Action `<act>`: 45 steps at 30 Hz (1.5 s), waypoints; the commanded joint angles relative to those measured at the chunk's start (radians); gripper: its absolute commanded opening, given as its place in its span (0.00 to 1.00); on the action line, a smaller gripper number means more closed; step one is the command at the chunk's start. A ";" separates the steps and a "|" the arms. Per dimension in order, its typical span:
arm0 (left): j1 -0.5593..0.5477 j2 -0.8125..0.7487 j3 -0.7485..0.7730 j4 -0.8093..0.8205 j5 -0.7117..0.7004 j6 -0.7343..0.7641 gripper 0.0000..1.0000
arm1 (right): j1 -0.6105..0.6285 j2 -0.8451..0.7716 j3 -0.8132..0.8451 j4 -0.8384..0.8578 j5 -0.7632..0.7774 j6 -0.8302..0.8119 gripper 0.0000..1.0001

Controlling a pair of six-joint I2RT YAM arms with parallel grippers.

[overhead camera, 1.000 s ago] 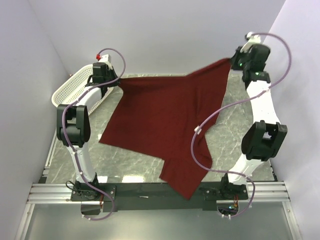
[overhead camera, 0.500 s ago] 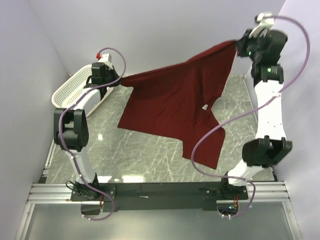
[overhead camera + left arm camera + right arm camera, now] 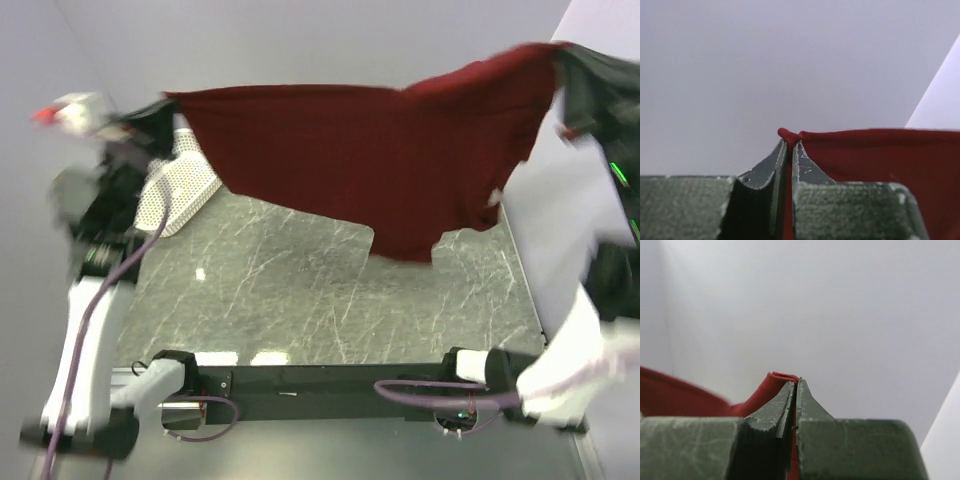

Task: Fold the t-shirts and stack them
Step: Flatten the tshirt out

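Up over the far half of the worktop (image 3: 300,290), from ten o'clock across to two o'clock in the overhead view, the maroon t-shirt (image 3: 380,150) hangs spread in the air between my two arms. My left pincer (image 3: 790,146) is clenched on a small bunched corner of cloth at the ten o'clock end. My right pincer (image 3: 795,382) is clenched on a rolled edge at the two o'clock end. Each pair of jaws is pressed almost together, with only fabric between.

As I judge it, the task is at an early stage. No fold is made and nothing is stacked. The shirt must first be laid flat on the worktop, then folded, then placed.

The top edge of the shirt runs taut and nearly straight. The bottom edge sags in an uneven curve, lowest right of centre, and appears lifted off the worktop. The cloth is plain dark red, with a white speck (image 3: 493,196) near its three o'clock edge, possibly a label. A white basket (image 3: 185,190) sits at ten o'clock, below the left end. Both arms look blurred.
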 commanded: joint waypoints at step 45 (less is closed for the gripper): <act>-0.133 1.213 0.637 -0.210 -0.211 0.152 0.00 | 0.116 0.792 -0.401 0.308 0.345 -0.108 0.00</act>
